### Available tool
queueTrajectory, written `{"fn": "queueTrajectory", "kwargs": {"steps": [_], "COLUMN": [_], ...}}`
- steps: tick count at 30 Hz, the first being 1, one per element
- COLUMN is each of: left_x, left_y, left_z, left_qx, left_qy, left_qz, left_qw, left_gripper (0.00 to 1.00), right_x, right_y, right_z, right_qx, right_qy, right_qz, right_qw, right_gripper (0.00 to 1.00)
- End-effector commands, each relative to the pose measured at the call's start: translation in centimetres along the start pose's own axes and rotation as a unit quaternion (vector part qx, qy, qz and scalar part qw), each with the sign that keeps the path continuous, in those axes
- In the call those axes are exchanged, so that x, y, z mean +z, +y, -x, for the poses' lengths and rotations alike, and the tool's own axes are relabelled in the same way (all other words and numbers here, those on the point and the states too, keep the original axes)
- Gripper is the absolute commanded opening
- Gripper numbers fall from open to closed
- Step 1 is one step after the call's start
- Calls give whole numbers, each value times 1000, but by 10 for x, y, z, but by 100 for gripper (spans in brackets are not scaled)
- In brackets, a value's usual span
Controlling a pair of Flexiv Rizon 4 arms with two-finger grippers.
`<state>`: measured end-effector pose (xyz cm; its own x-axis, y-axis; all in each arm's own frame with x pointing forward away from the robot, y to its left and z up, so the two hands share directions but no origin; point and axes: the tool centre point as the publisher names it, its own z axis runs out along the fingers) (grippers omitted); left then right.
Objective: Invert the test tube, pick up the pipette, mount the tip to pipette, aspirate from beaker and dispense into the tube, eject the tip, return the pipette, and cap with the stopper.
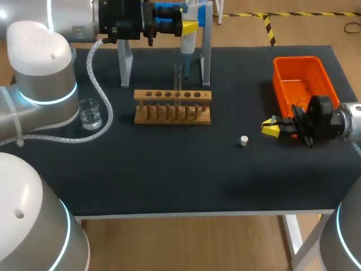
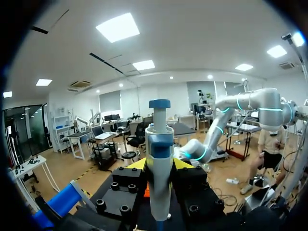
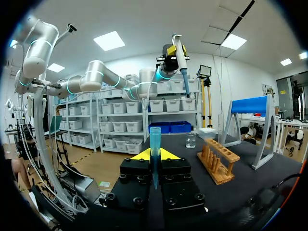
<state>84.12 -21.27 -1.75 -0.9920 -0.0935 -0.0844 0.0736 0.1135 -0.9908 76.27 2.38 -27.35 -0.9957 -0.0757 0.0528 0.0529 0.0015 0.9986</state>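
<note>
My left gripper [image 1: 189,26] is high over the back of the table, shut on the white and blue pipette [image 1: 187,42], which hangs nozzle down above the wooden rack [image 1: 172,107]. In the left wrist view the pipette [image 2: 159,163] stands upright between the yellow fingertips [image 2: 138,164]. A clear test tube [image 1: 177,84] stands in the rack. My right gripper [image 1: 269,129] is low at the right, in front of the orange bin, shut on a blue pipette tip [image 3: 155,142]. The white stopper [image 1: 243,140] lies on the mat left of it. A glass beaker [image 1: 90,113] with water stands at the left.
An orange bin [image 1: 282,84] sits at the back right. The pipette stand [image 1: 206,56], with metal legs and a blue top, rises behind the rack. A spiral cable [image 1: 98,84] from my left arm hangs near the beaker. From the right wrist, the rack [image 3: 219,166] is ahead.
</note>
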Motion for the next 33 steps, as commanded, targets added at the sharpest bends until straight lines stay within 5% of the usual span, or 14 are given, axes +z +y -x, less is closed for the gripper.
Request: {"fn": "queueTrajectory", "kwargs": {"steps": [1,33], "left_x": [7,13], "left_y": [-4,-15], "left_z": [6,15], "left_qx": [-9,-38], "left_qy": [9,11], "left_qz": [6,13], "left_qw": [1000,999], "left_gripper": [0,0], "right_x": [-1,-1], "right_y": [0,0], "right_z": [-1,-1], "right_qx": [0,0], "right_qy": [0,0], "right_qz": [0,0], "right_qw": [1000,1000], "right_gripper": [0,0]}}
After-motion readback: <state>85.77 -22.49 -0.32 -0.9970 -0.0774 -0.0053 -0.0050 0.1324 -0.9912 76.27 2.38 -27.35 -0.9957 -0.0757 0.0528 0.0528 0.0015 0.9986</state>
